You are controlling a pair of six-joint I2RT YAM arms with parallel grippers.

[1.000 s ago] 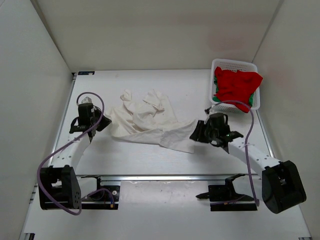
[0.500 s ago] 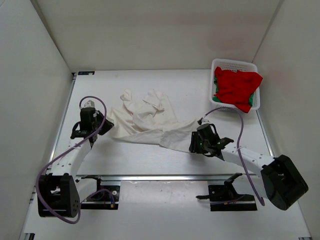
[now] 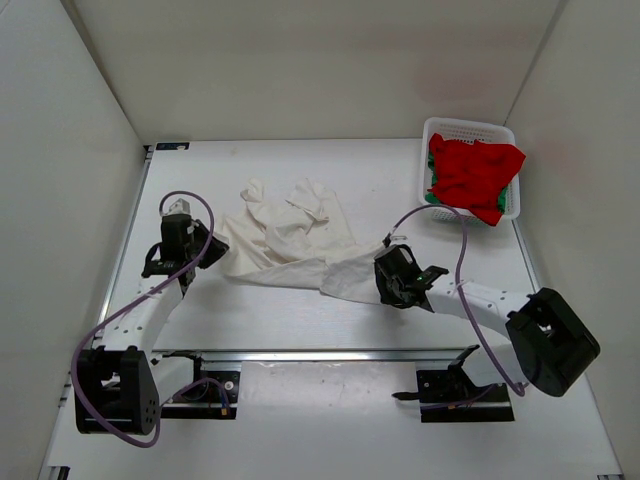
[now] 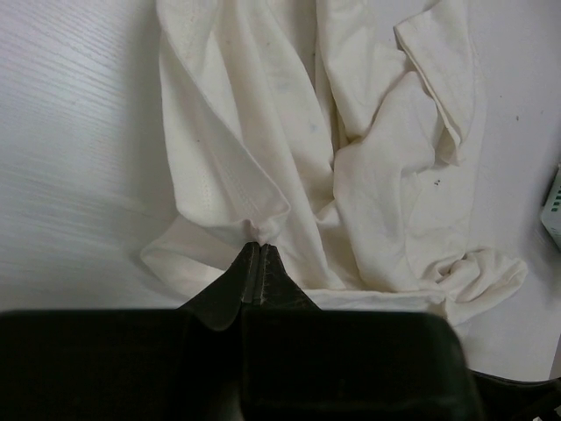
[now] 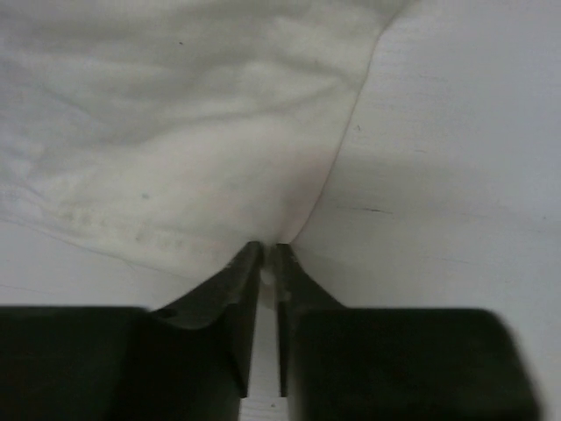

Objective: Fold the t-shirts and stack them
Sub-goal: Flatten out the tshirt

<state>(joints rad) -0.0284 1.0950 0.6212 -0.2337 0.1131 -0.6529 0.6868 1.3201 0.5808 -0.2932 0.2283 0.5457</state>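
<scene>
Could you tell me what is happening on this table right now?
Both arms are on the off-white t-shirt, lying crumpled on the table. The left gripper pinches its left edge; the right gripper appears to pinch its near right corner. The red t-shirt and green t-shirt sit unfolded in the white basket.

Soft, matt, creased cloth: off-white t-shirt (image 3: 290, 235), red t-shirt (image 3: 470, 170). Tabletop (image 4: 79, 132) matt white, finely ridged. Basket (image 3: 468, 125) perforated white plastic; left claw (image 4: 255, 253), right claw (image 5: 266, 254) matt black.
</scene>
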